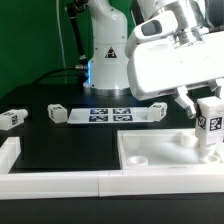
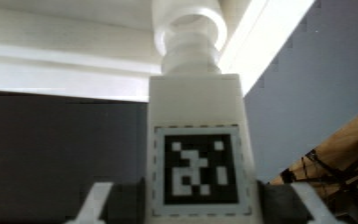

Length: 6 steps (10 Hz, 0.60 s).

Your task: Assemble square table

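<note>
We see the gripper (image 1: 203, 106) at the exterior view's right, hanging below the arm's large white hand. It pinches an upright leg (image 1: 209, 130). In the wrist view the two fingers (image 2: 98, 204) flank the leg (image 2: 199, 120) low down and slant in toward its sides, so we read the grip as pressed onto it. The leg's tag faces the wrist camera, and its narrower round end points away from it. Pale surfaces lie behind that end, too blurred for us to name.

In the exterior view the leg stands at the near right corner of the slab (image 1: 165, 160). We cannot tell whether its lower end touches the slab or sits just above it. The slab lies flat on the black table (image 1: 70, 145) with its raised rim up, near the front right.

Three loose legs lie on the table farther back. One (image 1: 12, 117) is at the far left, one (image 1: 57, 113) is just beside the left end of the marker board (image 1: 110, 113), and one (image 1: 155, 110) is at its right end. The board lies in front of the robot base (image 1: 105, 60).

White rails (image 1: 60, 183) run along the table's front edge and its left side.
</note>
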{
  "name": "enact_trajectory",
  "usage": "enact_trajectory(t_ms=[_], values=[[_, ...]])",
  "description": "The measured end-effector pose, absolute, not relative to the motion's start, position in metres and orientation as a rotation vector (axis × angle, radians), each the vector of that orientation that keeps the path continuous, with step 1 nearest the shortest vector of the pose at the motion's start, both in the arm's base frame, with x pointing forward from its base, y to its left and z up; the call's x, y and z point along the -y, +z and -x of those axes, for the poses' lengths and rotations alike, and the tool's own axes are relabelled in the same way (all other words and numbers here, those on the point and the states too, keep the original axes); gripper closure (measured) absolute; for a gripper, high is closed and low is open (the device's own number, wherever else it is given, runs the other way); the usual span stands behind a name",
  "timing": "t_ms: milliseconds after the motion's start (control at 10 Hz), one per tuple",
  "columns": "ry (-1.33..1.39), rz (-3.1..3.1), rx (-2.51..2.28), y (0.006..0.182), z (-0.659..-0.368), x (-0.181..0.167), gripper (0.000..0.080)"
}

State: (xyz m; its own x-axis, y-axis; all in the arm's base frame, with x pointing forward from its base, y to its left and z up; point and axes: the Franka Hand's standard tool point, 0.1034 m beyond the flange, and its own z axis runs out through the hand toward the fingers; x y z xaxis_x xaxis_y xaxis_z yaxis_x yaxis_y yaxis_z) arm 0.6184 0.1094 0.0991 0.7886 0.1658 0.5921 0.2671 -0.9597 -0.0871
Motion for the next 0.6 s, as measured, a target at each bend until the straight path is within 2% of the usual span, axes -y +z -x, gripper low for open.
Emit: enact_trajectory(t_ms=[600], values=[[-0.921,2.801,0.342,0.0931,-0.6201,-0.1163,0.0509]])
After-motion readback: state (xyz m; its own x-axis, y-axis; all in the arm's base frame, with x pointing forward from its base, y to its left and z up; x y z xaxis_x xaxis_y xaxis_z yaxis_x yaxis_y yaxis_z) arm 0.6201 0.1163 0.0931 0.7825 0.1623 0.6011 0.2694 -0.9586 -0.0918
